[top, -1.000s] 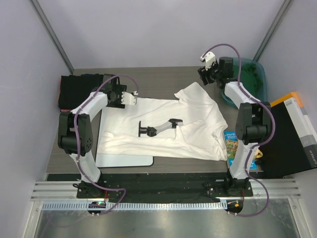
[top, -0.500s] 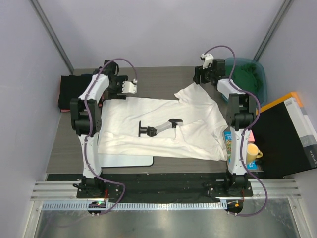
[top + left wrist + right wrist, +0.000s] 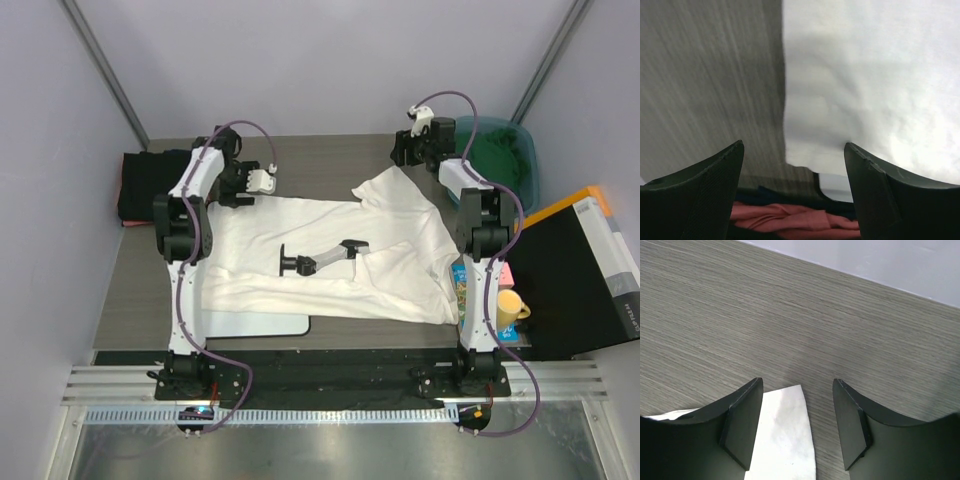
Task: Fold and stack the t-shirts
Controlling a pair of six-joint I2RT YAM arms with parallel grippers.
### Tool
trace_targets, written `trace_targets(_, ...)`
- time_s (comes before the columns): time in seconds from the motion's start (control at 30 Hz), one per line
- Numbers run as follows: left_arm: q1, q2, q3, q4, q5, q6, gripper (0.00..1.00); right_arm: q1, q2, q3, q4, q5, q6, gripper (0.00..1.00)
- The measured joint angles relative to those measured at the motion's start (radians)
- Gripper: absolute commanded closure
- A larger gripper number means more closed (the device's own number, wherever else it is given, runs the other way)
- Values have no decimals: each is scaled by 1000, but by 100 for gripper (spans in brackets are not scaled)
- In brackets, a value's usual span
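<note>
The grey tabletop [image 3: 320, 162] fills the middle of the overhead view. Bare strips run along its far edge and down its lower left side.

A white t-shirt [image 3: 395, 240] with a black marking [image 3: 320, 258] lies spread flat across the centre. Its left part covers a white board [image 3: 250, 323], whose near edge and rounded corner stick out at the lower left. The shirt's right edge reaches a colourful box [image 3: 467, 285] at the right rim. One corner of the cloth points to the upper right.

Black t-shirts [image 3: 150, 185] sit stacked in the upper left corner, close to the white one. A green t-shirt [image 3: 500, 150] fills a teal bin [image 3: 530, 170] at the upper right. A black box [image 3: 590, 270] and a yellow mug [image 3: 510, 305] stand at the right edge.

In the left wrist view, the left tool [image 3: 793, 146] has its jaws wide apart with nothing between them. It is above the white shirt's straight left edge, with bare wood on the left of the frame. A pinkish-red t-shirt [image 3: 790, 220] shows at the bottom.

In the right wrist view, the right tool [image 3: 797, 382] is also spread and grips nothing. It is above a corner of the white cloth, low in the frame, with open wood beyond reaching to the wall.
</note>
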Motion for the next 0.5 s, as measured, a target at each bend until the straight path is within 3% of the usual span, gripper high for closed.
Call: trace_targets(0.5,0,97,174,-97,-10,68,22,0,2,18,23,-4,39,45)
